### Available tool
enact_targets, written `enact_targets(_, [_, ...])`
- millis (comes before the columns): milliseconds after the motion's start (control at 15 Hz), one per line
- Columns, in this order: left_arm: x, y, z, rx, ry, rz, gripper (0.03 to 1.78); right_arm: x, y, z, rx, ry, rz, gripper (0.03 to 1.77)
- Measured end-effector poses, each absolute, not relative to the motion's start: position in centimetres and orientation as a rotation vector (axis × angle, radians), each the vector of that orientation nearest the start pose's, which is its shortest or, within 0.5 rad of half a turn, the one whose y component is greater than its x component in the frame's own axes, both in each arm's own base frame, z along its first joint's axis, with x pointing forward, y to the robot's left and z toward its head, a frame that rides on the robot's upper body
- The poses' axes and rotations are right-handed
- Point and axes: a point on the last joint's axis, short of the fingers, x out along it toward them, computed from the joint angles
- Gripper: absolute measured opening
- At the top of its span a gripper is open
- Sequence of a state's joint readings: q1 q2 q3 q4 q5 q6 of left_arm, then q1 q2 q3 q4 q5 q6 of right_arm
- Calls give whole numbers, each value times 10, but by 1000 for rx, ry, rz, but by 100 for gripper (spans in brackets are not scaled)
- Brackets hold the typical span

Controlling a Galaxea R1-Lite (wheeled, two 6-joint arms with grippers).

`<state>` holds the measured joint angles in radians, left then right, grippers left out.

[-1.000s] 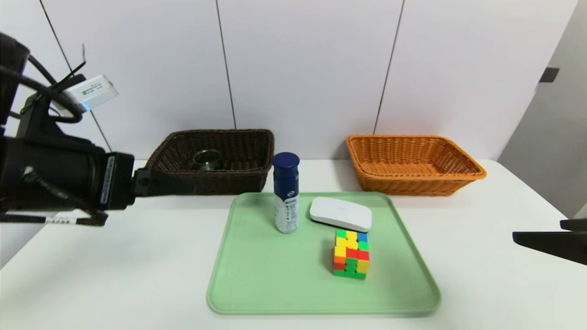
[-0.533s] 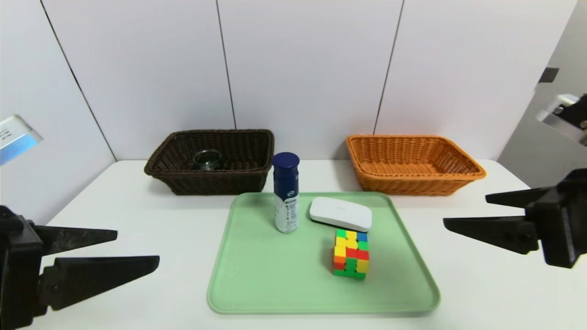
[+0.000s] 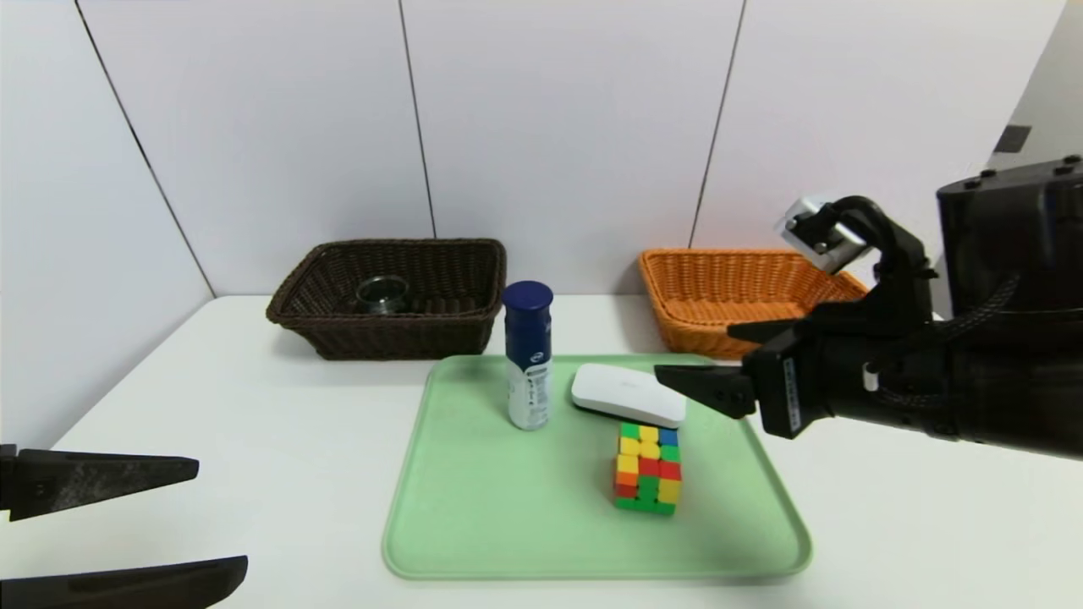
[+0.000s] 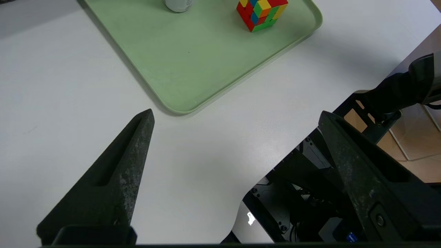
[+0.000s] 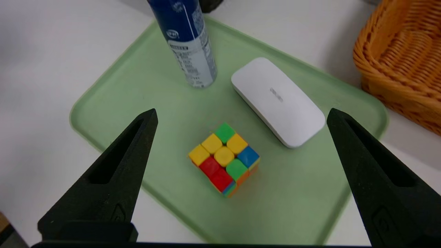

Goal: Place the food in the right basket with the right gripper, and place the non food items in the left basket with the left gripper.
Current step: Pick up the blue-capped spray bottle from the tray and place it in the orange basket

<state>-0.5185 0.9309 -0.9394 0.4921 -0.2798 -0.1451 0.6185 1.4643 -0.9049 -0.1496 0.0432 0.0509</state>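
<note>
I have the right gripper (image 3: 706,359) spread wide, empty, above the pale green plastic tray (image 3: 474,524) where the multicoloured puzzle cube (image 3: 648,468), flat white case (image 3: 628,394) and blue-capped bottle (image 3: 527,355) stand; left gripper (image 3: 203,516) gapes empty, held up over the table's near-left edge
</note>
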Motion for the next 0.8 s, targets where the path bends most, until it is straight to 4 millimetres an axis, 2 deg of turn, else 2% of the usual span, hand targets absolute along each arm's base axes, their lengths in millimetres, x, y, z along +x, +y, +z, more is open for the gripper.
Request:
enact_targets(267, [75, -50, 271, -77, 543, -744, 169, 224, 178, 203, -40, 282, 692, 170])
enact_targets(533, [79, -52, 270, -75, 559, -738, 169, 238, 209, 188, -6, 156, 702, 170])
enact_targets(800, [85, -54, 269, -74, 566, -729, 169, 255, 230, 176, -15, 120, 697, 170])
